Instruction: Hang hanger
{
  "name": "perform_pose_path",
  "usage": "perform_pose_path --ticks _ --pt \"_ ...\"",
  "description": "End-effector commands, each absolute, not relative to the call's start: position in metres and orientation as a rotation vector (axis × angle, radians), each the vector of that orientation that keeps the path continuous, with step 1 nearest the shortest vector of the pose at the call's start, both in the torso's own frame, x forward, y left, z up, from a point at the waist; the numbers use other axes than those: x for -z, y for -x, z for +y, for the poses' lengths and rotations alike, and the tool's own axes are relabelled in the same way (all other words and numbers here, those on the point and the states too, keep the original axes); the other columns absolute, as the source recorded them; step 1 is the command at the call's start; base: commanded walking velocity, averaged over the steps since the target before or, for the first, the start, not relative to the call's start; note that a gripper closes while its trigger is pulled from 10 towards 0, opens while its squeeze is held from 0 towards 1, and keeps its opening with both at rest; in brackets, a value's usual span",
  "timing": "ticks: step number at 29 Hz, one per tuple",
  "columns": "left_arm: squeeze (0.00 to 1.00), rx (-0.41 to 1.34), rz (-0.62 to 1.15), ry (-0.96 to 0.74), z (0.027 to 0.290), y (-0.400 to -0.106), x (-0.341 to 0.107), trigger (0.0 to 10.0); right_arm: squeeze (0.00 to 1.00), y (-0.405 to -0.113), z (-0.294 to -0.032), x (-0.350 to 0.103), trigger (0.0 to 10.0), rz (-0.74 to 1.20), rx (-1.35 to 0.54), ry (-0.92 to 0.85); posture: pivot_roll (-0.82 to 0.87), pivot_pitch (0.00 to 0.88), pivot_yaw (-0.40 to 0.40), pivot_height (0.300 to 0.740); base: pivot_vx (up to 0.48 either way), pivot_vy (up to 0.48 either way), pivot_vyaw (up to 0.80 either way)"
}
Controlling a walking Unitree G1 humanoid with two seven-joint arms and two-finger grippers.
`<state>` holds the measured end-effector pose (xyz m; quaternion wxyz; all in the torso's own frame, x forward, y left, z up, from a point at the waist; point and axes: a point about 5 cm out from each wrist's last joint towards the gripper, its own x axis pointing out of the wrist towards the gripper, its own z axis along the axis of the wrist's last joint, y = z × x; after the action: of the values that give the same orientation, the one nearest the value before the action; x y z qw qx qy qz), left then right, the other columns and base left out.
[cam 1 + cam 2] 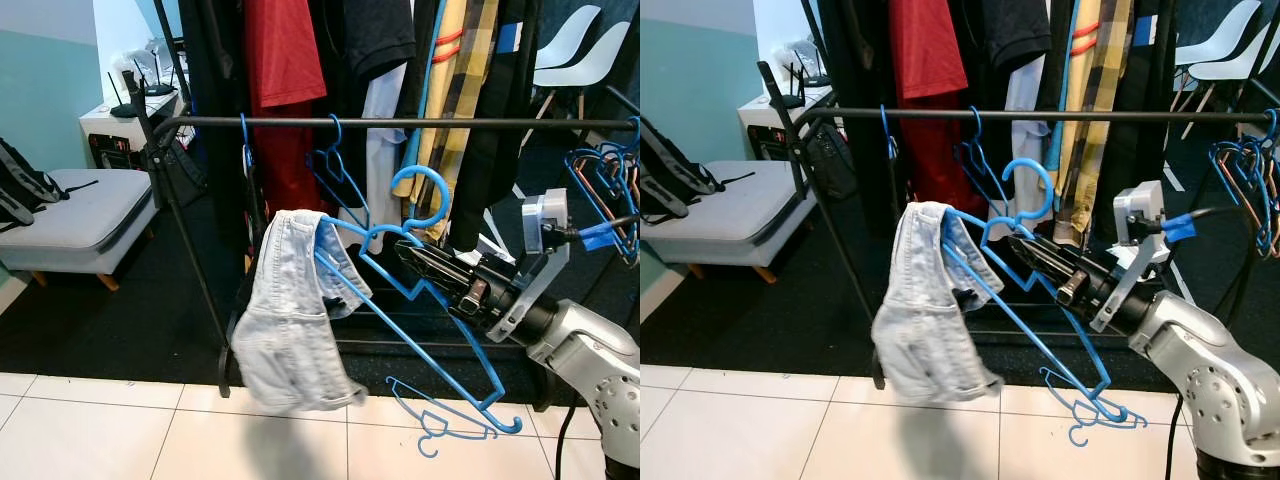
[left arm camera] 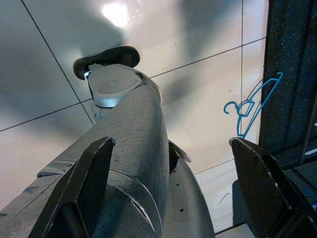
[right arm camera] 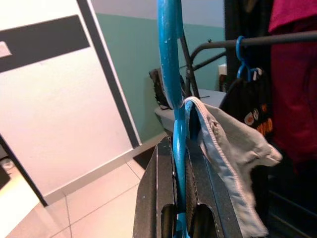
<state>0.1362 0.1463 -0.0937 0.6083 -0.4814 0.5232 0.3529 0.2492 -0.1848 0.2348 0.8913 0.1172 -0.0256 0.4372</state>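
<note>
**Hanger held below the rail, hook uppermost**

We find the right gripper [image 1: 420, 262] at centre right of the left eye view, its two black fingers pressed together on the neck of a blue hanger [image 1: 400, 290]. In the right wrist view the fingers [image 3: 157, 198] sit tight on either side of the blue bar, with no gap visible.

The hanger's long axis runs on a diagonal, from the centre of the frame down to the lower right. Its hook [image 1: 420, 195] points upward and lies just under the black rail [image 1: 400, 123], apart from it. A pair of pale denim shorts [image 1: 290, 320] is draped over the hanger's upper left end and hangs down toward the floor.

A second blue hanger [image 1: 440, 415] lies on the white tiles at lower right, near the held hanger's low end. Dark and red garments [image 1: 285, 60] hang along the top of the frame.

The left gripper [image 2: 173, 193] hangs over the tiled floor, fingers well apart and holding nothing.
</note>
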Motion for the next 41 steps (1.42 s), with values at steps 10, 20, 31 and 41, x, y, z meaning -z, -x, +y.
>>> perform_pose_path --ticks 10,20,31,41 --pt "0.00 0.220 0.242 0.502 0.1556 -0.3046 -0.0476 10.0 0.00 -0.2432 -0.1823 -0.2461 10.0 -0.111 -0.955 -0.233 -0.17 0.000 0.069 0.740 0.000 0.000 0.00" --pt "0.00 0.220 0.242 0.502 0.1556 -0.3046 -0.0476 10.0 0.00 -0.2432 -0.1823 -0.2461 10.0 -0.111 -0.955 -0.233 -0.17 0.000 0.069 0.740 0.000 0.000 0.00" --pt "0.00 0.220 0.242 0.502 0.1556 -0.3046 -0.0476 10.0 0.00 -0.2432 -0.1823 -0.2461 10.0 -0.111 -0.955 -0.233 -0.17 0.000 0.069 0.740 0.000 0.000 0.00" --pt "0.00 0.220 0.242 0.502 0.1556 -0.3046 -0.0476 10.0 0.00 -0.2432 -0.1823 -0.2461 10.0 -0.111 -0.955 -0.233 -0.17 0.000 0.069 0.740 0.000 0.000 0.00"
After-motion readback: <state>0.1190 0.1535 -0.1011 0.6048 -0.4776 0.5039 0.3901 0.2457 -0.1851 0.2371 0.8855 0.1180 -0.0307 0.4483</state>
